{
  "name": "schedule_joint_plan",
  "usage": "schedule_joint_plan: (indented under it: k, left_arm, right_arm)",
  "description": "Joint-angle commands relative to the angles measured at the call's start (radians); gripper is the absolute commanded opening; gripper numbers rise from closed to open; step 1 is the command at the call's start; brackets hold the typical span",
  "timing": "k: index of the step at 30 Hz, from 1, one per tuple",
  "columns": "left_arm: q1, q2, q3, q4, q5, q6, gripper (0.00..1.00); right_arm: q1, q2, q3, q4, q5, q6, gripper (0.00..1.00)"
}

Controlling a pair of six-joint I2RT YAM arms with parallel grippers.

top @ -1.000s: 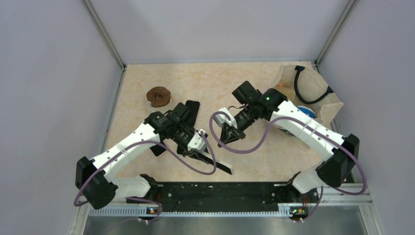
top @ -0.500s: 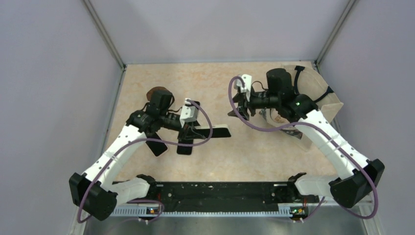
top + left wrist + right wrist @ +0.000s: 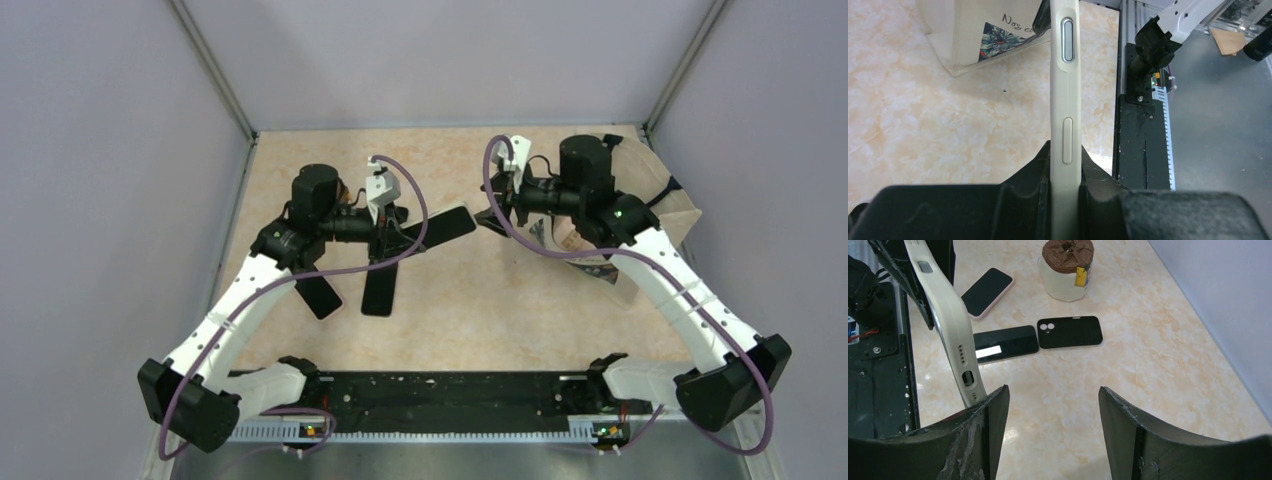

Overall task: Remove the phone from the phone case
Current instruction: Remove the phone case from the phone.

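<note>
My left gripper (image 3: 1065, 167) is shut on the cream phone case (image 3: 1064, 95), which it holds edge-on above the table. The case's side buttons face the left wrist camera. From above, the dark face of the phone (image 3: 446, 224) in the case sticks out to the right of my left gripper (image 3: 398, 236). My right gripper (image 3: 1053, 410) stands open with nothing between its fingers. The case's bottom end (image 3: 950, 325) lies just outside its left finger. In the top view the right gripper (image 3: 498, 213) is just right of the phone's free end.
On the table lie a pink-cased phone (image 3: 987, 292), a black phone (image 3: 1005, 343) and an empty black case (image 3: 1069, 332). A jar with a brown lid (image 3: 1067, 264) stands behind them. A cloth tote bag (image 3: 668, 215) fills the far right corner.
My left arm has lifted the cased phone higher and moved it toward the back. My right gripper has opened and moved toward the back and slightly right, near the phone's end.
</note>
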Motion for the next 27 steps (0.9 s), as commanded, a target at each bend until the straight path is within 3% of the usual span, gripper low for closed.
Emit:
schedule_joint_plan:
  k: [1,15,20,27]
  left_arm:
    - [0.004,-0.044,0.011,0.148,0.028,-0.091,0.0]
    - [0.003,-0.05,-0.025,0.157,0.058,0.021,0.0]
    - [0.002,-0.054,-0.039,0.15,0.051,0.048,0.0]
    - [0.003,-0.051,-0.061,0.181,0.06,0.035,0.0]
  right_arm:
    - [-0.014,-0.004,-0.009,-0.022,-0.058,-0.027,0.65]
    - [-0.016,-0.026,-0.034,-0.204,-0.299,-0.211,0.65]
    - [-0.016,-0.028,-0.034,-0.202,-0.337,-0.209,0.64]
    - [-0.017,0.003,-0.034,-0.106,-0.422,-0.084,0.63]
